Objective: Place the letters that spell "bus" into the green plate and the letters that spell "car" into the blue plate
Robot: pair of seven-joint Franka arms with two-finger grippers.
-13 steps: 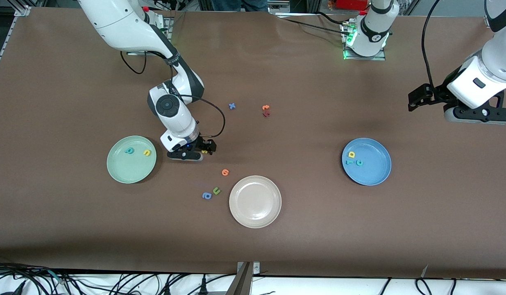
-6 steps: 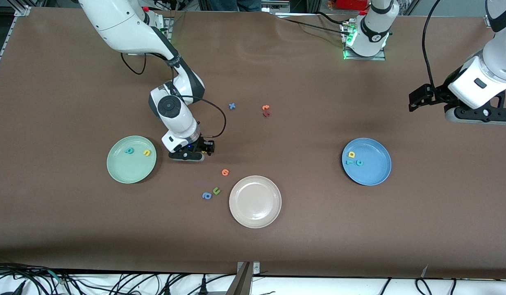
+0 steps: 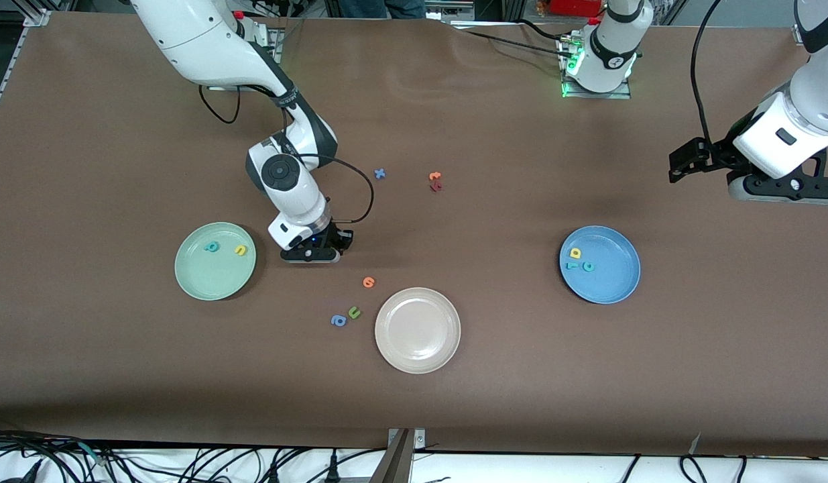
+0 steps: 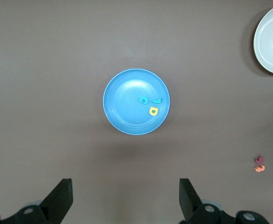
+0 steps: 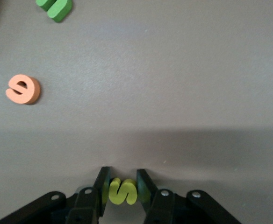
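Two robot arms with glossy white rounded shells and dark grey bands at the joints. The right arm (image 3: 219, 47) carries a round dark grey cap with a ring on its wrist, and a thin black cable loops from forearm to wrist. Its gripper (image 5: 122, 189) is matte black, with small silver screws. The left arm (image 3: 786, 131) is white too — with a black cable, a small dark oval marking and black gripper hardware.

The only readable signs were the foam letters themselves. A yellow s (image 5: 123, 192) sat between the right gripper's (image 5: 122, 186) fingers. An orange e (image 5: 22, 89) lay on the table (image 5: 174, 70). A yellow u (image 3: 241, 250) lay in the green plate (image 3: 206, 282). No labels or brands could be read.
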